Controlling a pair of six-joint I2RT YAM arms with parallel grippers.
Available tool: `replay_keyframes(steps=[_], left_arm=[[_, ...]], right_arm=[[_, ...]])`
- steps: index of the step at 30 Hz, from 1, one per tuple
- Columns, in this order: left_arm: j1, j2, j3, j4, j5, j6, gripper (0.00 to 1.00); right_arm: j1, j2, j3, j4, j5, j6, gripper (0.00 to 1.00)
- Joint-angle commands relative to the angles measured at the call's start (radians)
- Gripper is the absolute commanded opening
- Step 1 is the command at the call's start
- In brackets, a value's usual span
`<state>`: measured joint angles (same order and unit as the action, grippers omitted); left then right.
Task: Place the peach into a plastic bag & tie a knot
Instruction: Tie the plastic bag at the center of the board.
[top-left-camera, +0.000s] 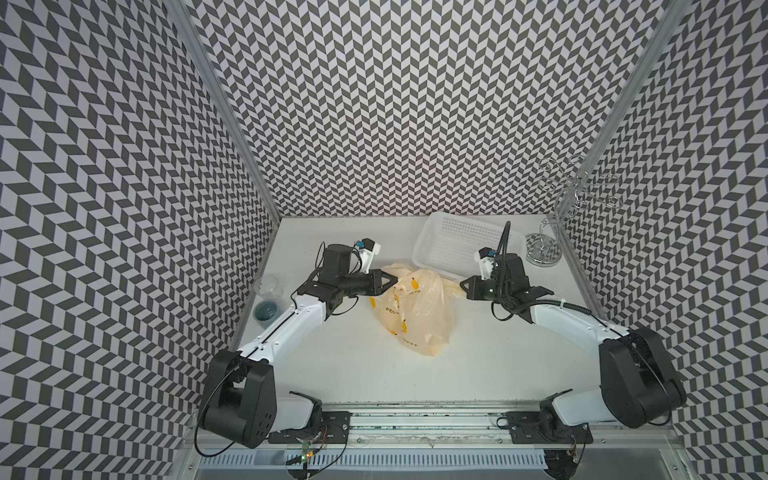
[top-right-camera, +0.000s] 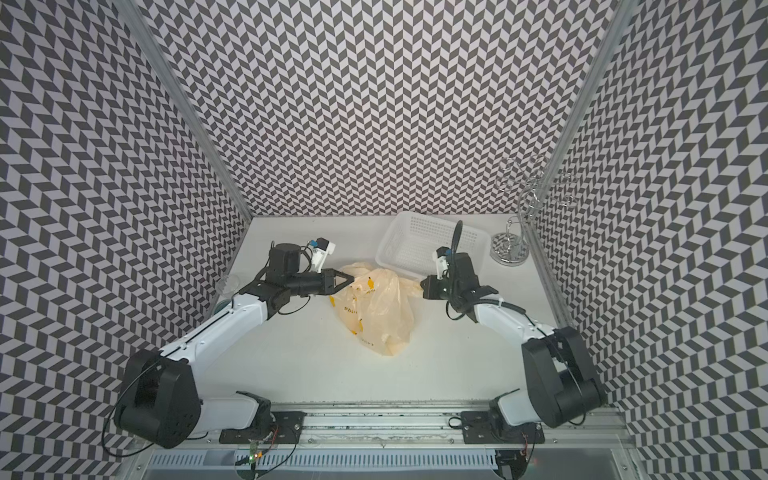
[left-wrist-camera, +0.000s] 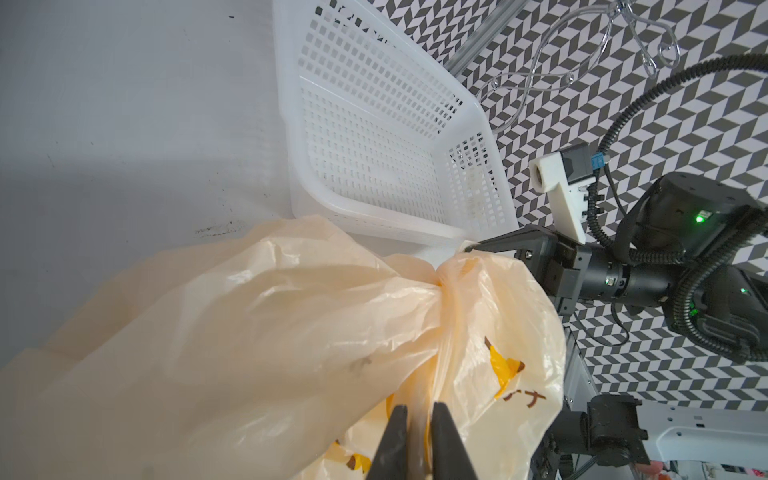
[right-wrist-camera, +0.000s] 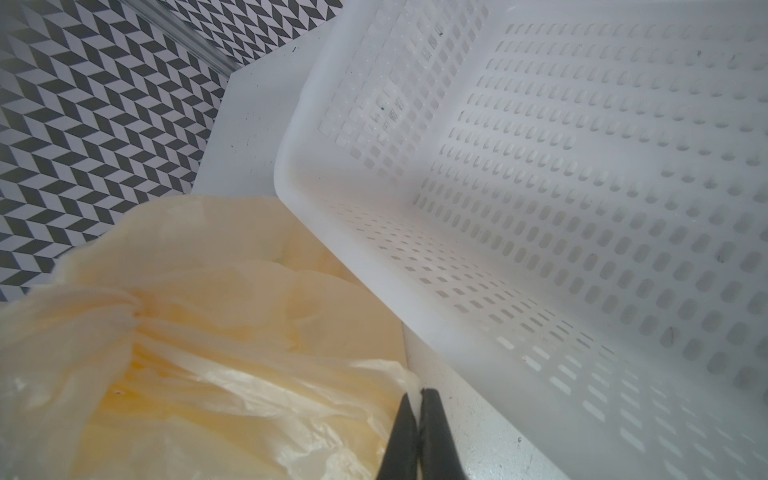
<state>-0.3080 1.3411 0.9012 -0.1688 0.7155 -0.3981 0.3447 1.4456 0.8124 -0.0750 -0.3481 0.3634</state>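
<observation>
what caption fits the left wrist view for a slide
left gripper and right gripper pinch the banana-print plastic bag beside the white basket

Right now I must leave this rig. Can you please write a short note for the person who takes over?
Left claw: shut on bag film.
Right claw: shut on a bag strip near the basket.
Bag lies on the table between the claws; peach not visible, perhaps inside.
Done: strips gathered into a knot.
Left: I cannot tell if it is tight; probably pull apart, check, release.
</observation>
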Motion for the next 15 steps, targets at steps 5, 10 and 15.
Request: replay_keyframes(steps=[5, 10, 15], left_arm=[[0.035, -0.043, 0.039, -0.028, 0.007, 0.014, 0.00], [0.288, -0.230, -0.101, -0.073, -0.079, -0.008, 0.00], [0.316, -0.236, -0.178, -0.092, -0.108, 0.019, 0.00]], right_arm=[[0.000, -0.039, -0.014, 0.022, 0.045, 0.011, 0.00], [-0.098, -0.109, -0.048, -0.024, 0.133, 0.003, 0.00], [-0.116, -0.089, -0.027, -0.005, 0.053, -0.020, 0.00]])
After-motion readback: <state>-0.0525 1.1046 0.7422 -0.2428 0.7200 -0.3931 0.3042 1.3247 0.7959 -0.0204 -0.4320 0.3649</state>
